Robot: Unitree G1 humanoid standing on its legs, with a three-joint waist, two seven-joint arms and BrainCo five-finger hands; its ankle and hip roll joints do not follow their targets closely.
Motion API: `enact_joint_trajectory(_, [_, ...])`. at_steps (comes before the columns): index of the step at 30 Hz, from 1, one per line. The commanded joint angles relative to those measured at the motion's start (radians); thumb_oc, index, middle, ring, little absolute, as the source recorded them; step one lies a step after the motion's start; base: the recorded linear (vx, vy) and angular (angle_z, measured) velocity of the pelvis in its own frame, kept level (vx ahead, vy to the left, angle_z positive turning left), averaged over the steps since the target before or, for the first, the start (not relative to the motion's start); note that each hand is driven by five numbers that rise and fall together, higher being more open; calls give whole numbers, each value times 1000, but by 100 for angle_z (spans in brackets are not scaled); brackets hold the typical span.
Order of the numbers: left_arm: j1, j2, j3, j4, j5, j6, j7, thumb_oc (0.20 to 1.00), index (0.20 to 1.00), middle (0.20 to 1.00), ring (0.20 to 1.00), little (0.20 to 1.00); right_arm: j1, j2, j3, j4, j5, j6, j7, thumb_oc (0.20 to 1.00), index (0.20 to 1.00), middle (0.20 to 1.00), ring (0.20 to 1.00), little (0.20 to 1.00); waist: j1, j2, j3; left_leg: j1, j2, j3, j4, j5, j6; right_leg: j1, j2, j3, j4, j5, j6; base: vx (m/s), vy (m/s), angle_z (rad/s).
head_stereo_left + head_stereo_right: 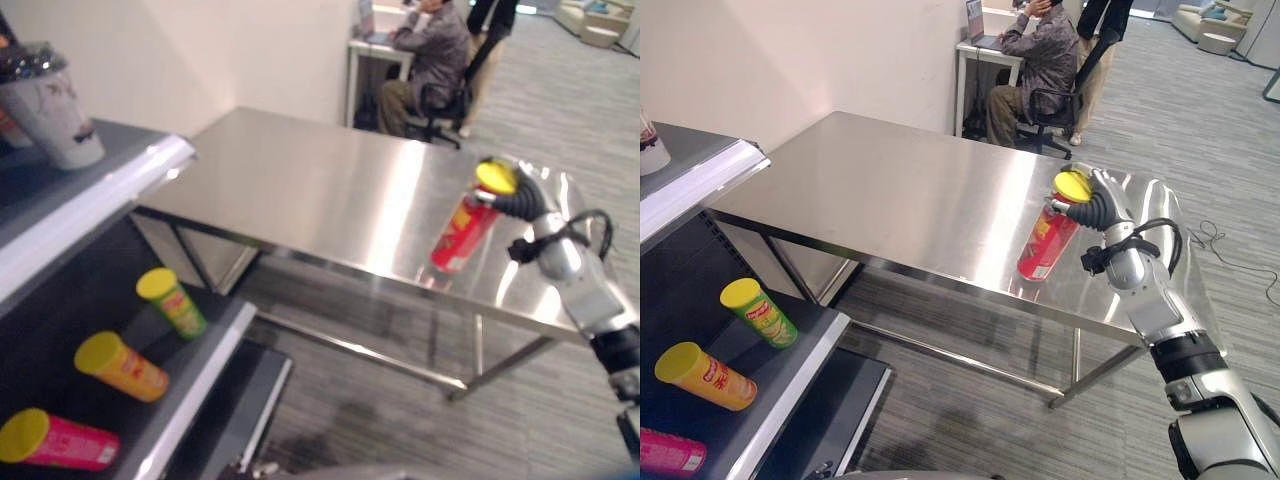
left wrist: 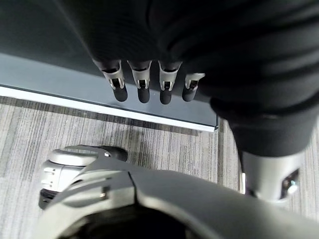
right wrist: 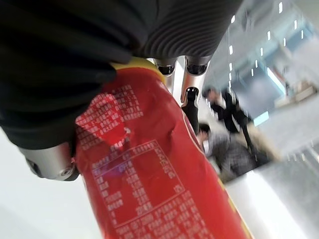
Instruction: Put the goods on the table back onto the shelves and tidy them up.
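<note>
Left eye view gives you the shelf (image 1: 215, 345) with green (image 1: 172, 302), orange (image 1: 121, 366) and pink (image 1: 58, 439) canisters standing on it. Further right, your right robot hand (image 1: 1092, 208) grasps the tilted red canister (image 1: 1046, 243) on the bench (image 1: 890, 190). Left wrist view shows your left robot hand (image 2: 149, 82) relaxed, holding nothing, above the floor.

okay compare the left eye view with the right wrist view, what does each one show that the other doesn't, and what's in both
Left eye view alone: a white cup on the upper shelf, and green, orange and pink canisters standing on the lower shelf.

Right wrist view alone: the red canister's printed label from very close, with the fingers curled round it.

Both: the steel table, the right hand gripping the red canister near its yellow lid, and the seated person with another standing beside, in the background.
</note>
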State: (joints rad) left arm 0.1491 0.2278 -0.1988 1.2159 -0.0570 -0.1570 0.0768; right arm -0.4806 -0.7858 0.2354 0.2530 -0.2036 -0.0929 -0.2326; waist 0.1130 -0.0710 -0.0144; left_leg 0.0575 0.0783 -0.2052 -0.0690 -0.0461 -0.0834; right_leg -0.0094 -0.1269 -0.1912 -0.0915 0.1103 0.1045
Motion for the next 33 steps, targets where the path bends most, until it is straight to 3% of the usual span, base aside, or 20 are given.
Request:
enact_joint_trajectory(1, [-32,-14,-36,70,76,-6,16,1000,1000,1000,1000,1000,-6,-66,-127,-134,-86,-22,-86,200,200,200,200,200,27,16,8,-15,-33,-12,-18,-7,39,79,-18,3,4,-115,54,-9,38,0])
enact_joint_trajectory(8, [-24,-14,-31,65,98,-2,23,1000,1000,1000,1000,1000,72,-38,-213,-269,-136,-25,-107,200,200,200,200,200,30,33,13,-14,-52,-25,-18,-5,56,66,-43,-6,60,-120,60,-33,38,3])
enact_joint_trajectory(10, [-25,-5,-25,51,93,2,25,1000,1000,1000,1000,1000,86,-25,-228,-318,-123,-34,-100,200,200,200,200,200,30,54,37,-18,-53,-36,-18,11,70,7,-52,1,201,-142,62,-111,25,4])
enact_joint_trajectory(13, [-36,8,-25,45,84,10,29,1000,1000,1000,1000,1000,119,-25,-267,-357,-105,-35,-97,200,200,200,200,200,4,74,71,-30,-60,-85,-18,42,63,-60,-26,100,329,-165,78,-107,-33,20])
enact_joint_trajectory(15, [-44,11,-21,43,74,11,31,1000,1000,1000,1000,1000,178,-24,-319,-394,-93,-37,-91,200,200,200,200,200,-21,73,78,-45,-61,-124,-18,59,39,-63,11,208,322,-191,70,-51,-124,77])
enact_joint_trajectory(16, [-44,12,-22,44,74,11,31,1000,1000,1000,1000,1000,181,-23,-321,-397,-93,-36,-90,200,200,200,200,200,-21,72,74,-44,-61,-124,-18,53,40,-61,11,206,321,-197,69,-84,-213,112])
enact_joint_trajectory(17, [-51,17,-22,35,68,12,28,1000,1000,1000,1000,1000,267,-30,-392,-442,-81,-43,-84,200,200,200,200,200,-47,65,83,-68,-62,-172,-18,74,16,-43,46,271,292,-227,48,-51,-158,115])
enact_joint_trajectory(19, [-52,20,-22,29,65,12,25,1000,1000,1000,1000,1000,296,-40,-420,-462,-81,-48,-80,200,200,200,200,200,-48,63,81,-89,-62,-187,-18,89,5,-36,50,260,267,-227,39,-132,-209,156])
enact_joint_trajectory(21, [-41,9,-15,40,63,15,28,1000,1000,1000,1000,1000,313,-49,-440,-477,-98,-57,-83,200,200,200,200,200,-49,61,66,-155,-42,-203,-18,119,-22,17,50,180,167,-245,24,-252,-377,153])
enact_joint_trajectory(23, [-28,-16,2,45,51,17,36,1000,1000,1000,1000,1000,334,-54,-454,-502,-89,-67,-85,200,200,200,200,200,-46,62,69,-213,-9,-193,-18,143,-56,43,81,172,89,-236,4,-331,-401,72])
enact_joint_trajectory(25, [-28,-29,-9,43,63,15,39,1000,1000,1000,1000,1000,353,-58,-476,-518,-72,-73,-88,200,200,200,200,200,-49,66,77,-251,-2,-196,-18,144,-66,49,109,177,61,-232,-13,-290,-263,8])
enact_joint_trajectory(27, [-33,-37,-3,39,65,19,43,1000,1000,1000,1000,1000,382,-47,-498,-550,-42,-85,-93,200,200,200,200,200,-55,64,100,-305,-42,-129,-18,143,-40,56,134,182,50,-238,-29,-265,-171,27])
enact_joint_trajectory(29, [-24,-47,38,42,41,22,48,1000,1000,1000,1000,1000,405,-27,-501,-582,-26,-92,-83,200,200,200,200,200,-53,58,112,-288,-59,-16,0,153,7,55,129,156,43,-224,-31,-280,-52,95])
enact_joint_trajectory(31, [-5,-64,64,50,41,20,47,1000,1000,1000,1000,1000,444,18,-512,-615,4,-119,-61,200,200,200,200,200,-58,53,111,-257,-93,24,111,121,25,36,100,108,38,-190,-36,-290,31,49])
enact_joint_trajectory(33, [0,-73,60,56,64,18,45,1000,1000,1000,1000,1000,472,55,-506,-637,33,-140,-29,200,200,200,200,200,-73,44,107,-207,-82,44,172,50,32,18,76,80,47,-172,-34,-197,27,57])
